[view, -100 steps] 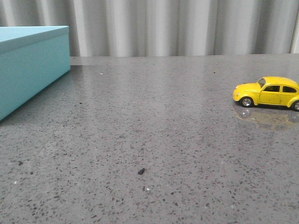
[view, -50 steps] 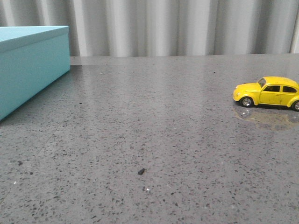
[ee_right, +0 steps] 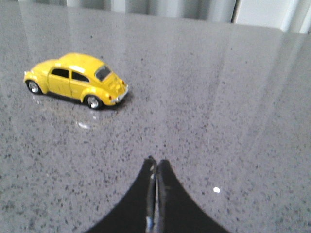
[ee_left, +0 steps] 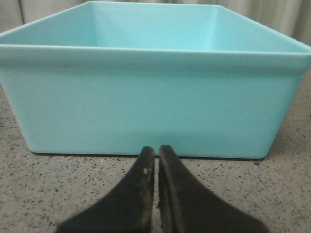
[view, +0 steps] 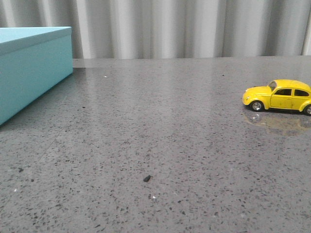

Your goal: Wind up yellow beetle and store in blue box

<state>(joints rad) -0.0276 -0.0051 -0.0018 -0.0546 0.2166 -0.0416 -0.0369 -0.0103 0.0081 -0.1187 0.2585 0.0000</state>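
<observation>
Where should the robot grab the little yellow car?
Probably across the yellow beetle body, one finger on each door side, coming from above. It stands upright on its wheels, and its flat sides suit pinching better than the rounded roof. The right end effector, now shut, is nearest.

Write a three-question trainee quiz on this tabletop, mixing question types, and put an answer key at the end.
1. True or false: the yellow beetle already sits inside the blue box.
2. In the wrist views, the left gripper and right gripper are: A) both shut and empty, B) both wide open, C) one holding the car.
3. In the front view, on which side of the grey speckled table does the beetle stand?

Key
1. False: it stands on the table, far from the box.
2. A.
3. The right side, with the box at the far left.
</observation>
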